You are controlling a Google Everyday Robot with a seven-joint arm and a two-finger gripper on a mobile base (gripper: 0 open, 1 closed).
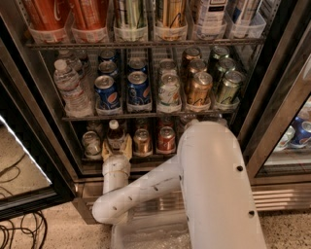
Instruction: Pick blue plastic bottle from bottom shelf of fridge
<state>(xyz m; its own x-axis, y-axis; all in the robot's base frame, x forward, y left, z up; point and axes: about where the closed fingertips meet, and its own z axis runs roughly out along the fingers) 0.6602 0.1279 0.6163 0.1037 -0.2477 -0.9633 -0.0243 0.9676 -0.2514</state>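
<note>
1. Camera view puts the arm's broad white upper link [214, 185] nearest you, hiding the right end of the bottom shelf. Its forearm [121, 202] bends left and up into the fridge [286, 104].
2. Your gripper [116, 147] is inside the fridge at the left of the bottom shelf [146, 156], set around the lower body of the blue plastic bottle [114, 133]. You cannot tell from this angle whether it grips the bottle or only brackets it.
3. The bottle stands upright, white cap up, in the second visible lane from the left. A silver can [91, 142] is just beside it on the left and a copper can [142, 141] just beside it on the right. A red can [166, 138] sits one lane further.
4. The step in hand looks like securing the grasp. Confirm a firm hold low on the body before you move. Then draw straight back along the lane, keeping the bottle upright and its cap below the middle rack [146, 115], so neither neighbouring can gets nudged.
5. Expect thin plastic to give under pressure, so squeeze enough to hold it, not crush it.
6. Further back and up, the Pepsi cans [106, 92] show their round logo, and a clear water bottle [70, 87] stands beside them. No writing on the target bottle can be read, nor can the white script on the red cans [43, 14] at the top.
</note>
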